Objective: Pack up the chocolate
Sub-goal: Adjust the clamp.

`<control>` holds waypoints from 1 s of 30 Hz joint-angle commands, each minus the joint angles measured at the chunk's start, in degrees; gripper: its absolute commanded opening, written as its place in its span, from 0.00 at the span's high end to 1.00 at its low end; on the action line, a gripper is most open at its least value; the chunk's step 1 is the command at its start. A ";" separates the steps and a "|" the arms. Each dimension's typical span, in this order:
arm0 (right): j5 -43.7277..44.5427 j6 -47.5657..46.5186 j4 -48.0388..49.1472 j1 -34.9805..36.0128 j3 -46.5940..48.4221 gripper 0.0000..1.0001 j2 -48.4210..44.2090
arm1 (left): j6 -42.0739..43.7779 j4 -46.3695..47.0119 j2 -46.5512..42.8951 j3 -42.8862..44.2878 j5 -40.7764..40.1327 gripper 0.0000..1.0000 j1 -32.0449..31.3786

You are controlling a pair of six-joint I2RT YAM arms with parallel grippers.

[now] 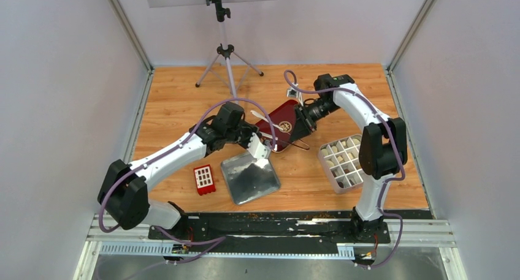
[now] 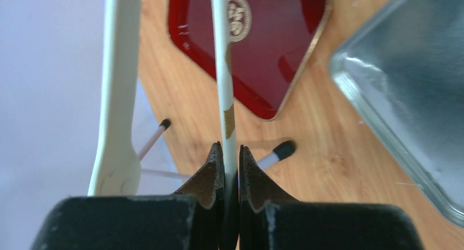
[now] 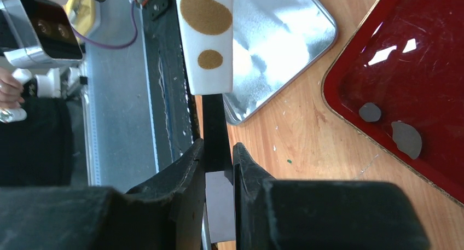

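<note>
fig. chocolate (image 1: 332,163) lies in the divided tray (image 1: 321,152) at near right, to the right of both grippers and closer to the right arm. left gripper (image 2: 230,151) pinches a thin white strip (image 2: 220,53); right gripper (image 3: 218,149) pinches a black strip (image 3: 214,124).

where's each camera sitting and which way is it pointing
Top: above and behind the arms, looking down on the table; both arms show.
Left wrist: on the left arm, facing the far side; left end effector shut on a white strip.
Right wrist: on the right arm, facing the near edge; right end effector gripping a black strip.
Shared by all three: red tray, metal tray.
</note>
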 commanded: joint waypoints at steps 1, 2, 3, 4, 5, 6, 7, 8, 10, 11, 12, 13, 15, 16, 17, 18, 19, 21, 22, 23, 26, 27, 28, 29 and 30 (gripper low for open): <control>-1.91 8.60 8.13 -4.69 -0.10 1.00 -2.46 | -0.80 -3.89 -2.48 0.56 -0.91 1.00 -0.20; -1.06 10.65 10.10 -5.45 -0.43 1.00 -2.70 | -0.92 -3.94 -3.35 -0.16 -0.56 1.00 -0.16; -0.60 11.77 11.27 -6.24 -0.84 1.00 -2.82 | -0.92 -3.89 -4.13 -0.89 -0.10 1.00 -0.22; -0.05 12.97 12.29 -6.84 -1.04 1.00 -2.91 | -0.98 -3.87 -4.85 -1.46 0.32 1.00 -0.22; 0.48 13.82 13.07 -7.24 -1.25 1.00 -3.02 | -1.28 -3.87 -5.34 -1.83 0.68 1.00 -0.20; 1.11 14.53 13.70 -7.54 -1.41 1.00 -3.06 | -1.99 -3.95 -5.57 -1.87 0.93 1.00 -0.21; 1.96 15.50 14.56 -7.67 -1.64 1.00 -3.22 | -2.30 -4.40 -5.51 -1.73 1.11 1.00 -0.18; 2.60 16.42 15.33 -7.86 -1.91 1.00 -3.33 | -2.62 -5.02 -5.44 -1.55 1.23 1.00 -0.21; 3.29 17.81 16.57 -8.19 -2.21 1.00 -3.61 | -2.74 -5.85 -5.48 -1.53 1.15 1.00 -0.18; 3.42 17.99 16.69 -8.32 -2.34 1.00 -3.80 | -2.95 -5.85 -5.64 -1.69 1.11 1.00 -0.23; 3.72 18.11 16.82 -8.34 -2.42 1.00 -3.87 | -3.08 -5.76 -5.89 -1.93 1.14 1.00 -0.24; 4.31 18.68 17.37 -8.32 -2.71 1.00 -4.12 | -3.25 -5.77 -6.08 -2.09 1.29 1.00 -0.24; 6.07 20.53 18.99 -8.42 -3.51 1.00 -4.85 | -3.44 -6.38 -6.20 -2.06 1.36 1.00 -0.24; 6.74 21.18 19.52 -8.49 -3.79 1.00 -5.00 | -3.49 -6.81 -6.32 -2.14 1.28 1.00 -0.23; 7.81 22.02 20.41 -8.58 -4.11 1.00 -5.27 | -3.35 -7.25 -6.56 -2.30 1.07 1.00 -0.22; 8.46 22.68 21.02 -8.74 -4.37 1.00 -5.51 | -3.23 -7.44 -7.03 -2.61 0.80 1.00 -0.16; 8.99 23.25 21.45 -8.84 -4.65 1.00 -5.74 | -3.17 -7.30 -7.53 -3.22 0.76 1.00 -0.15; 11.01 24.82 22.72 -8.95 -4.93 1.00 -6.31 | -2.99 -7.24 -8.83 -4.46 1.05 1.00 -0.18; 12.31 25.42 23.42 -9.01 -5.24 1.00 -6.59 | -3.00 -7.18 -9.44 -5.07 1.32 1.00 -0.19; 12.68 25.73 23.96 -9.04 -5.48 1.00 -6.88 | -3.28 -7.18 -9.94 -5.51 1.58 1.00 -0.21; 12.17 26.42 24.37 -9.04 -5.76 1.00 -7.05 | -4.36 -7.03 -10.11 -5.80 1.85 1.00 -0.24; 11.72 26.44 24.50 -9.04 -5.96 1.00 -7.13 | -4.37 -6.97 -10.13 -5.80 1.85 1.00 -0.24; 10.50 26.11 24.33 -8.96 -6.25 0.99 -7.28 | -4.45 -6.40 -10.12 -5.80 1.91 1.00 -0.24; 8.72 25.58 23.73 -8.89 -6.42 0.96 -7.25 | -4.48 -5.39 -10.10 -5.65 2.16 1.00 -0.24; 7.16 24.77 22.77 -8.64 -6.21 0.90 -7.34 | -4.73 -4.46 -10.00 -5.33 2.53 1.00 -0.24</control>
